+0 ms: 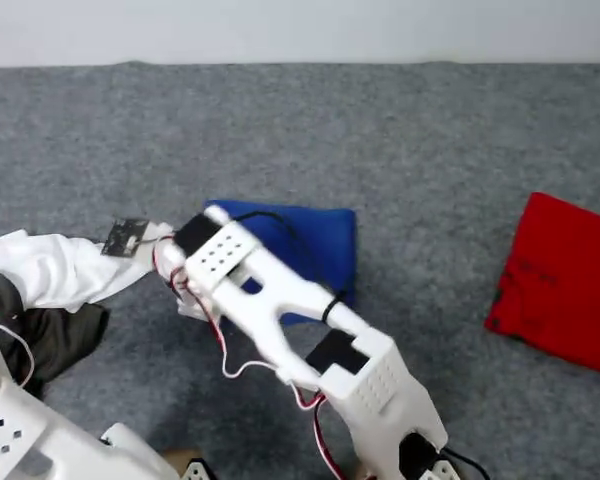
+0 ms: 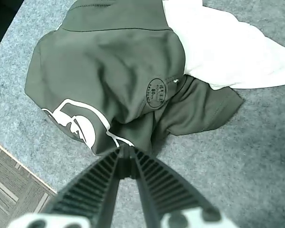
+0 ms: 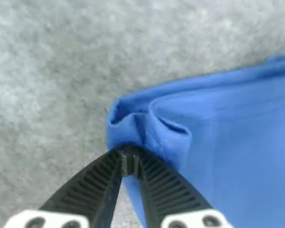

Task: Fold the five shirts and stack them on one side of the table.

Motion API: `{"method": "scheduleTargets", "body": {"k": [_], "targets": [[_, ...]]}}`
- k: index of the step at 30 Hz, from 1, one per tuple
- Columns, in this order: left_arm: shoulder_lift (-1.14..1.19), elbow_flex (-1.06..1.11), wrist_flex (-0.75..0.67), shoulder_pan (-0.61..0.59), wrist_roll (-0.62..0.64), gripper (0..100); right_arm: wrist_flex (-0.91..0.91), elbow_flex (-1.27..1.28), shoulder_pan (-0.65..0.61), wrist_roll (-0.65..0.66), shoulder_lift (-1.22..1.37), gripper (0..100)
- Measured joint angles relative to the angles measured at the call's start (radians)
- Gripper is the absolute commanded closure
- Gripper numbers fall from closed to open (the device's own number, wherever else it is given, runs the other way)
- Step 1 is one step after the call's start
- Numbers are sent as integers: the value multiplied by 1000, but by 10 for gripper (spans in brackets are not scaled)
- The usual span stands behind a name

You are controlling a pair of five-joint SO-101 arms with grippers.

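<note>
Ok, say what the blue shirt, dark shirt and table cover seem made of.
The blue shirt: likely cotton knit, matte, puckering into soft folds. The dark shirt: smoother, perhaps synthetic, with a slight sheen. The table cover: grey felt or carpet, by its fuzzy flecked surface.

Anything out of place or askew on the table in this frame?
Yes. A corner of the blue shirt is bunched up in the right gripper. The white shirt and dark green shirt lie crumpled, overlapping, while the folded red shirt sits alone far off, not stacked.
</note>
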Motion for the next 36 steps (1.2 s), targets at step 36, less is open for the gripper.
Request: {"method": "scheduleTargets", "body": {"k": [36], "targets": [[-3, 32, 0, 0, 0, 993, -35, 0, 46, 137, 2, 988]]}}
